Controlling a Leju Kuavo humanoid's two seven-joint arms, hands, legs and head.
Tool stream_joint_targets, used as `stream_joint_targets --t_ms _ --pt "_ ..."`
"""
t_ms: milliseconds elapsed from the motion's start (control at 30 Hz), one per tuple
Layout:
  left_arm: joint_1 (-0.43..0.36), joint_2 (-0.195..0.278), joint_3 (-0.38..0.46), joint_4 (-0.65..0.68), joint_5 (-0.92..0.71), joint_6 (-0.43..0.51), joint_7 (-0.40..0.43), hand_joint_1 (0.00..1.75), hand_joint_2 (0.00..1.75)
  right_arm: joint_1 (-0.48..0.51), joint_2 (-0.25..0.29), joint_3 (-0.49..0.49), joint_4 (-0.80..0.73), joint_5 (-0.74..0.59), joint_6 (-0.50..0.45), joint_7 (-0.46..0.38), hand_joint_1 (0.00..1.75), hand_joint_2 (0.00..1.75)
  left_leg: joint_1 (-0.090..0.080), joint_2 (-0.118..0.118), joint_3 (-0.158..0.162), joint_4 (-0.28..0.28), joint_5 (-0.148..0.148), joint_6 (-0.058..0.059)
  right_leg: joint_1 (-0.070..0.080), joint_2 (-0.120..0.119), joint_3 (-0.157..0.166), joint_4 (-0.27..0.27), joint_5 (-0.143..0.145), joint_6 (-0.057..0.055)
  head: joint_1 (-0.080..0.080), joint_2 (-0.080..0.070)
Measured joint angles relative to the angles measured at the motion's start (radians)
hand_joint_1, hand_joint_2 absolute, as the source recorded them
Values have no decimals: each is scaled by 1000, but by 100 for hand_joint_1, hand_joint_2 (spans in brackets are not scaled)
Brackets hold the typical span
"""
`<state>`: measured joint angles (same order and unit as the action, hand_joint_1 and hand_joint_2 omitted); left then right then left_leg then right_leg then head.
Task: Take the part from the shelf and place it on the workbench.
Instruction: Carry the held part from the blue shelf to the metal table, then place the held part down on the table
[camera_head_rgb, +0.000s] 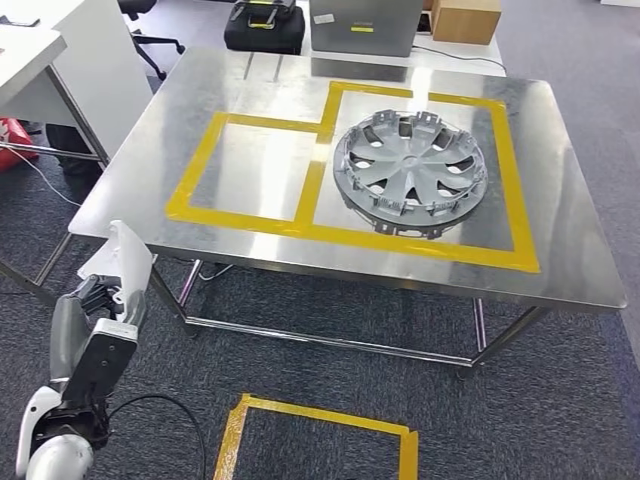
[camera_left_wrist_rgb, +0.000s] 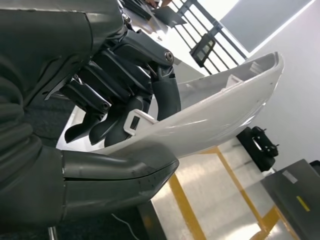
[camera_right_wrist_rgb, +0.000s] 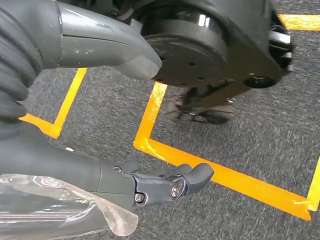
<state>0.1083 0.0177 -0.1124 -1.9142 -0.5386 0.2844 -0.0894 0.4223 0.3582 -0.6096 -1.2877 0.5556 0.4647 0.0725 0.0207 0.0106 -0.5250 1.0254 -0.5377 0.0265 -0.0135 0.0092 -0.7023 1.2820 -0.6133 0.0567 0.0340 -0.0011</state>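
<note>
Steel workbench (camera_head_rgb: 151, 160) stood on grey carpet (camera_head_rgb: 528, 400), top marked w/ yellow tape (camera_head_rgb: 521, 200) in two adjoining rectangles. Silver wheel cover (camera_head_rgb: 410, 170) lay flat inside the right-hand rectangle — left one bare metal. Far edge: grey laptop & black case (camera_head_rgb: 264, 28). On the carpet near the robot — another yellow tape outline (camera_head_rgb: 321, 415).

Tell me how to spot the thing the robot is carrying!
Find the big shiny metal workbench with yellow tape squares. Below its near left corner, the robot's left hand holds a white plastic part. It's smooth and curved, unlike the round grey spoked hubcap on the bench.
</note>
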Motion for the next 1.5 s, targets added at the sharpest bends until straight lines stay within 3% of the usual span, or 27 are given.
stream_joint_targets --t_ms 67,100,133,300,367,433,467,500,567,600,633,767,833,867,933,967,1000,1033,1100,1133,1167,1200,1300,1367,1433,1467,1500 --pt "-10 -4 -1 10 -7 -4 12 175 175 -3 0 -3 7 6 8 3 0 175 2 -1 25 0 -18 -6 -2 -4 27 -110 95 1 0 0" --pt "-17 -5 -1 14 -11 -6 16 175 175 -5 0 -5 10 10 11 4 0 175 1 -2 34 0 -28 -11 0 -7 50 -166 126 -1 1 0" --pt "-24 -6 -2 19 -13 -6 19 175 175 -7 0 -7 14 13 13 4 0 175 0 -2 39 0 -35 -17 1 -10 71 -207 138 -6 1 0" --pt "-52 -10 -5 38 -24 -5 20 175 175 -14 0 -19 29 24 17 -6 0 175 -2 -2 55 1 -57 -45 3 -8 107 -245 113 -44 -6 0" --pt "-63 -11 -7 43 -28 -5 21 175 175 -20 0 -22 34 28 17 -10 0 175 -1 -3 11 93 -92 -50 0 -8 127 -254 105 -57 -11 0" --pt "-66 -11 -8 51 -29 -5 21 175 175 -25 0 -24 41 32 17 -15 0 175 -2 -3 -79 231 -129 -50 2 -6 143 -255 93 -64 -14 0" --pt "-65 -11 -8 56 -29 -4 21 175 175 -25 0 -25 45 33 17 -18 0 175 -2 -3 -116 274 -126 -49 3 -4 152 -255 85 -65 -15 0" --pt "-64 -11 -8 60 -29 -4 19 175 175 -25 0 -25 49 33 17 -21 0 175 -2 -3 -138 281 -102 -47 4 -1 162 -255 77 -64 -16 0" --pt "-65 -11 -11 64 -31 -3 18 175 175 -27 0 -27 55 33 17 -24 0 175 -4 -4 -130 189 -2 -37 5 3 187 -256 60 -61 -16 0" --pt "-68 -11 -13 65 -33 -4 19 175 175 -28 0 -28 57 34 17 -25 0 175 -7 -4 -114 134 36 -32 6 4 195 -256 51 -57 -15 0" --pt "-72 -11 -15 66 -35 -5 21 175 175 -31 0 -29 60 35 17 -25 0 175 -10 -4 -96 82 56 -27 8 5 200 -257 43 -52 -17 0" --pt "-83 -11 -24 67 -38 -9 27 175 175 -37 -1 -29 66 45 18 -27 0 175 -13 -6 -67 24 45 -15 8 2 210 -273 32 -31 -13 0" --pt "-85 -11 -25 67 -38 -8 21 175 175 -39 -1 -29 68 48 18 -33 0 175 -8 -7 -53 9 45 -7 8 0 197 -241 13 -20 -11 0" --pt "-88 -11 -26 67 -38 -9 18 175 175 -39 -1 -29 70 48 17 -35 0 175 -5 -6 -46 4 43 -2 7 -1 169 -192 -8 -15 -10 0" --pt "-91 -12 -28 67 -38 -12 15 175 175 -39 -2 -30 73 48 17 -37 0 175 -5 -6 -40 2 35 3 5 -1 78 -55 -53 -8 -9 0" --pt "-92 -12 -29 68 -38 -14 15 175 175 -38 -2 -31 74 48 17 -37 0 175 -6 -6 -35 2 30 4 4 -1 36 -3 -59 -6 -9 0" --pt "-92 -12 -30 69 -38 -15 15 175 175 -37 -2 -32 76 48 17 -37 0 175 -5 -6 -29 2 24 4 4 -1 10 16 -44 -5 -9 0" --pt "-92 -12 -30 71 -38 -16 15 175 175 -36 -2 -33 77 48 17 -37 0 175 -5 -7 -19 2 17 3 3 -1 2 -2 -9 -5 -9 0" --pt "-92 -12 -31 74 -38 -17 15 175 175 -36 -3 -33 80 48 17 -37 0 175 -5 -7 2 2 0 -1 3 -4 39 -126 87 -8 -8 0" --pt "-93 -12 -31 75 -38 -17 14 175 175 -37 -4 -34 81 48 17 -38 0 175 -7 -8 9 3 -9 -6 5 -6 64 -186 116 -13 -9 0" --pt "-95 -12 -31 76 -38 -18 14 175 175 -37 -4 -34 82 48 17 -40 0 175 -8 -8 14 2 -15 -12 7 -7 83 -226 130 -19 -9 0" --pt "-99 -12 -32 77 -39 -22 15 175 175 -37 -5 -35 83 48 18 -41 0 175 -9 -9 15 0 -19 -18 10 -8 92 -240 128 -25 -10 0" --pt "-115 -12 -42 77 -45 -42 25 175 175 -36 -5 -37 83 57 21 -40 0 175 -8 -9 26 -5 -28 -35 9 -7 105 -253 123 -44 -12 0" --pt "-130 -12 -47 78 -49 -59 32 175 175 -36 -5 -38 83 82 11 -36 0 175 -7 -9 6 53 -57 -44 4 -9 123 -263 121 -57 -16 0" --pt "-141 -12 -50 80 -50 -81 32 175 175 -36 -5 -36 84 110 -8 -31 0 175 -6 -9 -69 187 -106 -49 4 -9 136 -266 113 -65 -19 0" --pt "-144 -13 -51 81 -50 -92 31 175 175 -36 -5 -35 85 120 -18 -30 0 175 -6 -9 -109 247 -119 -50 4 -7 141 -266 109 -67 -19 0" --pt "-147 -13 -53 84 -52 -104 30 175 175 -36 -5 -34 86 127 -27 -29 0 175 -6 -9 -138 279 -113 -51 5 -5 146 -266 103 -68 -19 0"
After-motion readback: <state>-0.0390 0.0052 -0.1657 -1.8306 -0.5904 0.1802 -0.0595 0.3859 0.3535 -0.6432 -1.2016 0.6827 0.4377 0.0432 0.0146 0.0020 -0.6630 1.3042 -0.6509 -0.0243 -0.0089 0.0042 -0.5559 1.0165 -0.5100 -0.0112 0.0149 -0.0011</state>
